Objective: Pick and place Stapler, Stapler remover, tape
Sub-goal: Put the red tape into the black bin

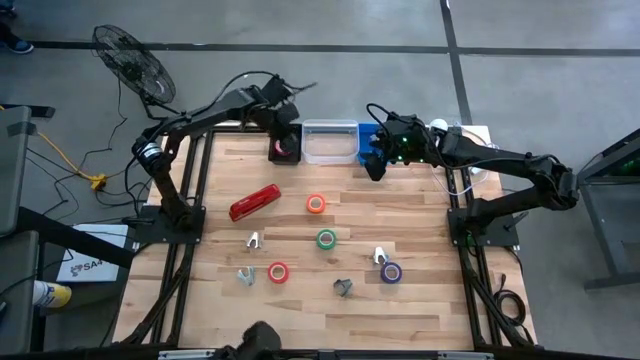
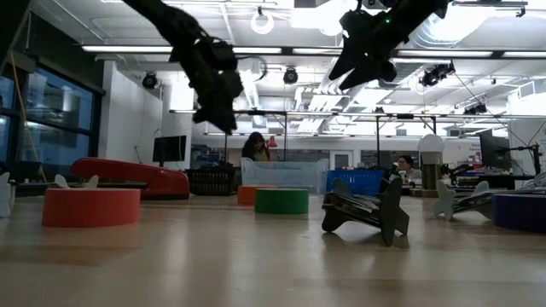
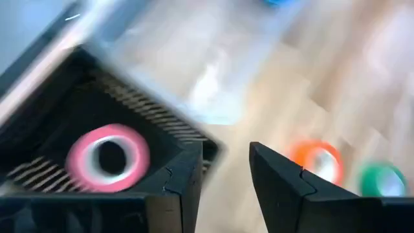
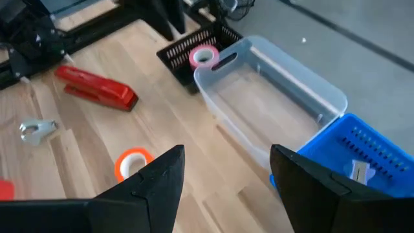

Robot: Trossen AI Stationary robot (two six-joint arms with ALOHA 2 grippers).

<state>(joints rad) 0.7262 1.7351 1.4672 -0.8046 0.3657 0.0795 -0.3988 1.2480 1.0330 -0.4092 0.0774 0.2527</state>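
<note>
Looking straight down, a light wooden table [image 1: 420, 310] carries three bins along its far edge: a black slotted plastic basket [image 1: 284, 146], a clear plastic tub [image 1: 329, 143] in the middle, and a blue slotted plastic basket [image 1: 367, 138]. The left gripper [image 1: 285, 128] hangs over the black basket, its two dark fingers parted with nothing between them. A pink roll of tape [image 3: 107, 157] already lies inside that basket, directly below. The right gripper [image 1: 377, 160] hovers just beside the blue basket's near edge, fingers spread wide and also empty; a small pale object, too small to identify, lies in that basket.

Still out on the table, the long bright-red desk stapler [image 1: 255, 202] lies at a slant left of centre, well apart from every bin. An orange tape roll [image 1: 316, 204] sits near the clear tub's side of the table, a green tape roll [image 1: 326, 238] below it, a red tape roll [image 1: 278, 271] nearer the front, and a purple tape roll [image 1: 391, 272] to the right. Several small silver claw-shaped staple removers [image 1: 253, 240] are scattered among the rolls.

Judging from this, most sorting remains. Risks ahead: the stapler is long and slanted, so a grip off its middle could let it tip or swing. The removers are tiny and lie close to rolls, so closing fingers might nudge a neighbour. Both arms work near the bins and could crowd each other.
</note>
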